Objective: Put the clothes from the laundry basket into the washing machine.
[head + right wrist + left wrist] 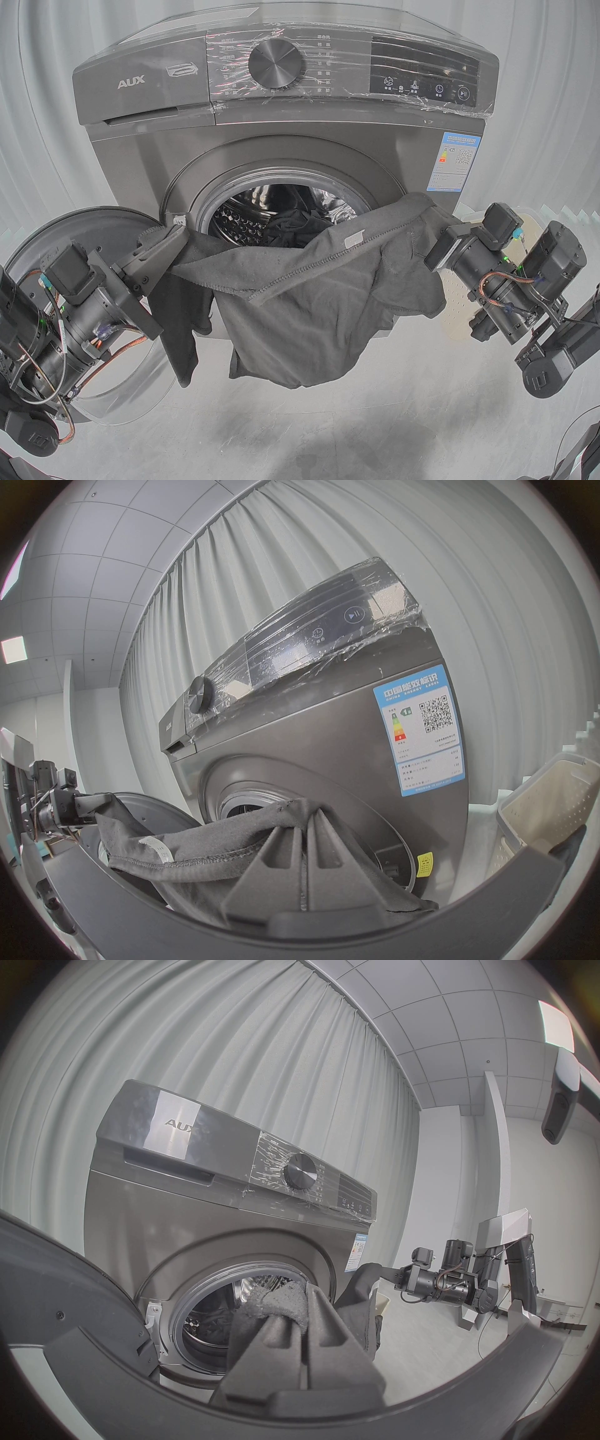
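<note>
Across the mouth of the washing machine (281,144) a dark grey garment (312,294) hangs spread between the two arms, off the floor and outside the drum. The left arm comes in low from the left, its forearm angled up toward the machine. The left tool (306,1291) sits by the left rim of the opening, in front of the open door (81,225). Its fingers are clenched on a bunched corner of the garment. The right arm reaches in from the right, forearm pointing back toward the opening, its gripper a little lower than the other. The right tool (306,814) is clamped on the opposite edge of the garment, along its stitched hem, near the right rim.

The cloth sags in the middle, and one loose part dangles below the left tool. It covers the lower half of the opening (whether it touches the rim cannot be told). Above it, dark clothes (294,222) lie inside the drum, though how many pieces is hard to make out. From the head view the right tool's fingertips are buried in the cloth. The cream basket (550,805) stands on the floor to the right of the machine, mostly behind the right arm, its contents hidden.
</note>
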You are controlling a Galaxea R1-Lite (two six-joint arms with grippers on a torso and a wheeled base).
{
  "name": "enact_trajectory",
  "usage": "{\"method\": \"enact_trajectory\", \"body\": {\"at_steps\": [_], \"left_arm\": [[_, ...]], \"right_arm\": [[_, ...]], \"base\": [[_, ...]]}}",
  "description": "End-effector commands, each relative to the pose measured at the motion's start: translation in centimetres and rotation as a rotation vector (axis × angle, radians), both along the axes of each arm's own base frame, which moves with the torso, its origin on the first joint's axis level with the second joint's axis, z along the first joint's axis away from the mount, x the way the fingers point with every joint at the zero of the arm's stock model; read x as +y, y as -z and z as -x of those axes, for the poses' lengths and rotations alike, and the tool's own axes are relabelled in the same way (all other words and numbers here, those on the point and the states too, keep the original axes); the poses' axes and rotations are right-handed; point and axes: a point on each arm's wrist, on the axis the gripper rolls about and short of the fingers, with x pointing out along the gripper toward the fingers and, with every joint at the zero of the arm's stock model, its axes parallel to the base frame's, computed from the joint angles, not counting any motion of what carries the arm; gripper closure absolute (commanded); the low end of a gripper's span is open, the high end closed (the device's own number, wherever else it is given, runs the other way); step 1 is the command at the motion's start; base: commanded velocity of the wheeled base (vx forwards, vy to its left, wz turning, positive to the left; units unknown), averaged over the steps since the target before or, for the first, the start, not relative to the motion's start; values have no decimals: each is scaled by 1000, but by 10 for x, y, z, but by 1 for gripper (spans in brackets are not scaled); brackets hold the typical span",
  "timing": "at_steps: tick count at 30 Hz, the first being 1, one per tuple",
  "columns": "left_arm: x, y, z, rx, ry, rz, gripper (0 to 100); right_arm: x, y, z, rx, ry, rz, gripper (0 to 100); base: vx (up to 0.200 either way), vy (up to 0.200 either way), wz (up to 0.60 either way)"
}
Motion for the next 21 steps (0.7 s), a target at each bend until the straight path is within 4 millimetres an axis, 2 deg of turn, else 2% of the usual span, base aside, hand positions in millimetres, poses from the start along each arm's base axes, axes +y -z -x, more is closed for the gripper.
{"method": "enact_trajectory", "body": {"at_steps": [1, 21], "left_arm": [[3, -2, -1, -12, -7, 2, 100], [14, -4, -6, -21, -30, -6, 100]], "right_arm": [[0, -7, -1, -22, 3, -16, 100], [7, -18, -1, -52, 0, -58, 100]], "base": [[0, 0, 0], [0, 0, 0]]}}
